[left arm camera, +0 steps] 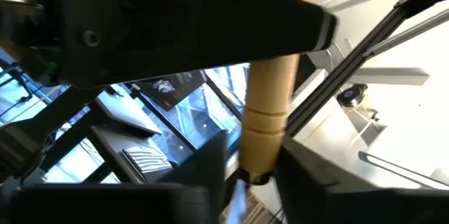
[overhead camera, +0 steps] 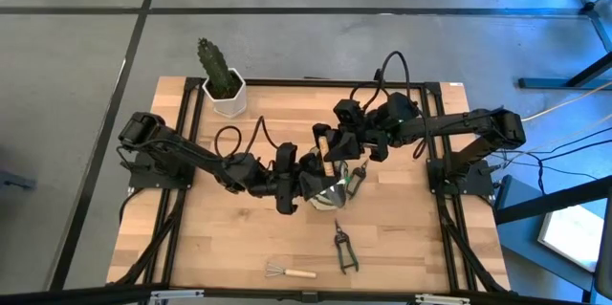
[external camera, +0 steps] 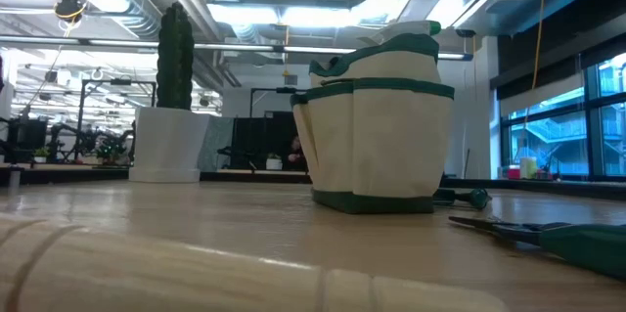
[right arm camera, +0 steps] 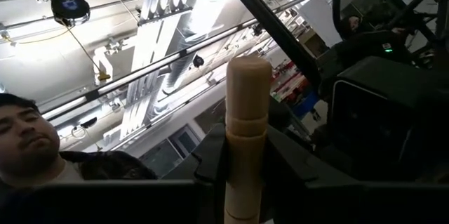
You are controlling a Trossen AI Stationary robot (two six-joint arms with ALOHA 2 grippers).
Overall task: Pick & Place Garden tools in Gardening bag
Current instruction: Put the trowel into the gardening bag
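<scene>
2 grippers – 1 wooden-handled trowel

You see a light brown wooden table with thin plank lines and a black frame. At about 11 o'clock on it stands a dark green cactus in a white pot. Both arms are black. In the middle sits the gardening bag; in the low view it is cream with dark green bands and a dark green bottom edge. At 6 o'clock lies a little rake with grey wires and a pale wood handle. Next to it lie shears that are dark with green handles. The wrist views each show a tan wooden handle between black fingers. The floor is grey with dark lines.
</scene>
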